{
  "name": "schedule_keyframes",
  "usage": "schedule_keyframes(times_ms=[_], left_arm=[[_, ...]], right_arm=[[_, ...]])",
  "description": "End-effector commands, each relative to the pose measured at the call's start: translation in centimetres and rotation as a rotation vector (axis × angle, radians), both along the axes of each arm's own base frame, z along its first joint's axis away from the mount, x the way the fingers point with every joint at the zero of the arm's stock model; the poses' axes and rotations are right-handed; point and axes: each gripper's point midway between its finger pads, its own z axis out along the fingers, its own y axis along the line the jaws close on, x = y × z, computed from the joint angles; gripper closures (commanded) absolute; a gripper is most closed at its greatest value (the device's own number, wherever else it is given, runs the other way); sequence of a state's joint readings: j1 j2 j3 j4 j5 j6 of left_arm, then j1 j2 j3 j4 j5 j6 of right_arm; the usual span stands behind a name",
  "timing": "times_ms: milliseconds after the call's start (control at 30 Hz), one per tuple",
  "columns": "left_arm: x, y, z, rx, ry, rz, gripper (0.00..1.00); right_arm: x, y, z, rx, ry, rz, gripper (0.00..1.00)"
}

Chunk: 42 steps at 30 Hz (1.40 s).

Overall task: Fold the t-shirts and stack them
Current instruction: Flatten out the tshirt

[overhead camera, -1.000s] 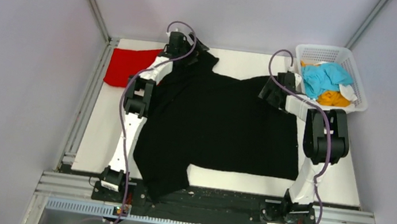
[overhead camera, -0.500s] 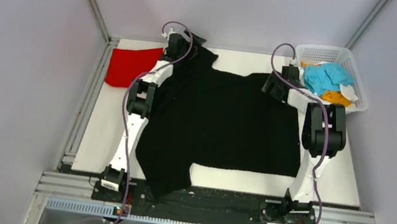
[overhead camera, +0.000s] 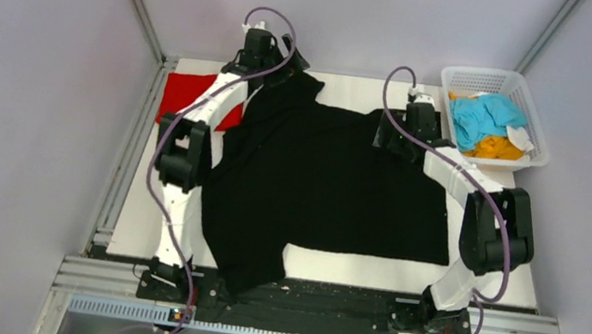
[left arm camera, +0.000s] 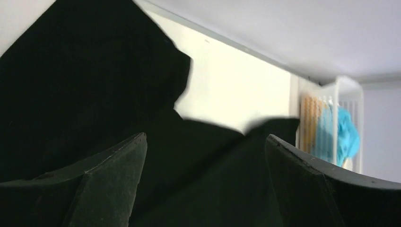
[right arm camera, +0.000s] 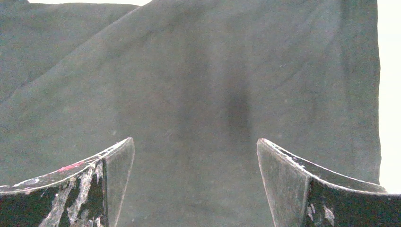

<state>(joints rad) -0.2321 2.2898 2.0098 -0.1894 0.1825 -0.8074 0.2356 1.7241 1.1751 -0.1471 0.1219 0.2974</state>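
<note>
The large black t-shirt point(overhead camera: 334, 181) lies spread over the white table point(overhead camera: 354, 93), one part hanging over the front edge. It fills most of the right wrist view and about half of the left. My left gripper point(overhead camera: 276, 59) is open at the shirt's far left corner point(left arm camera: 205, 142), nothing between its fingers. My right gripper point(overhead camera: 392, 135) is open over the shirt's far right edge point(right arm camera: 196, 146), also empty. The red t-shirt point(overhead camera: 190, 93) lies at the far left, partly under the left arm. Light blue point(overhead camera: 481, 115) and orange point(overhead camera: 494, 146) shirts sit in the basket.
A white mesh basket point(overhead camera: 534, 108) stands at the far right corner; it also shows in the left wrist view point(left arm camera: 350, 94). Grey walls enclose the table on three sides. A metal rail point(overhead camera: 309, 303) runs along the front edge.
Both arms have lifted higher. The left gripper stayed near the far left corner of the black shirt; the right gripper shifted left, away from the basket. The shirt's far edge lies flatter.
</note>
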Motion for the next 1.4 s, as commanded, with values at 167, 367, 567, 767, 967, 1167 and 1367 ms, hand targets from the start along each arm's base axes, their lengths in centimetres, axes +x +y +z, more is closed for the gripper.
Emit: schedule_keyframes(times_ms=[167, 367, 567, 767, 967, 1167, 1367], left_arm=[[-20.5, -1.8, 4.3, 0.324, -0.065, -0.162, 0.01], [-30.0, -1.1, -2.7, 0.262, 0.021, -0.191, 0.01], [-28.3, 1.1, -6.6, 0.347, 0.114, -0.059, 0.01], [-24.4, 2.2, -10.2, 0.29, 0.196, -0.038, 0.01], [-22.0, 2.2, -14.0, 0.192, 0.325, -0.097, 0.03], [-19.4, 1.3, -14.7, 0.196, 0.335, -0.138, 0.03], [-18.9, 0.1, -10.8, 0.207, 0.271, -0.215, 0.05]], right_arm=[[-9.8, 1.2, 0.0, 0.06, 0.005, 0.018, 0.01], [-15.7, 8.1, 0.1, 0.24, -0.003, 0.305, 0.01], [-16.2, 7.9, -3.9, 0.23, 0.088, 0.253, 0.01], [-15.0, 3.7, -8.3, 0.092, 0.2, 0.038, 0.01], [-14.9, -0.1, -11.5, 0.104, 0.291, -0.111, 0.01], [-13.2, -1.4, -11.0, 0.096, 0.276, -0.134, 0.01], [-11.6, -0.5, -7.8, 0.116, 0.22, -0.074, 0.01]])
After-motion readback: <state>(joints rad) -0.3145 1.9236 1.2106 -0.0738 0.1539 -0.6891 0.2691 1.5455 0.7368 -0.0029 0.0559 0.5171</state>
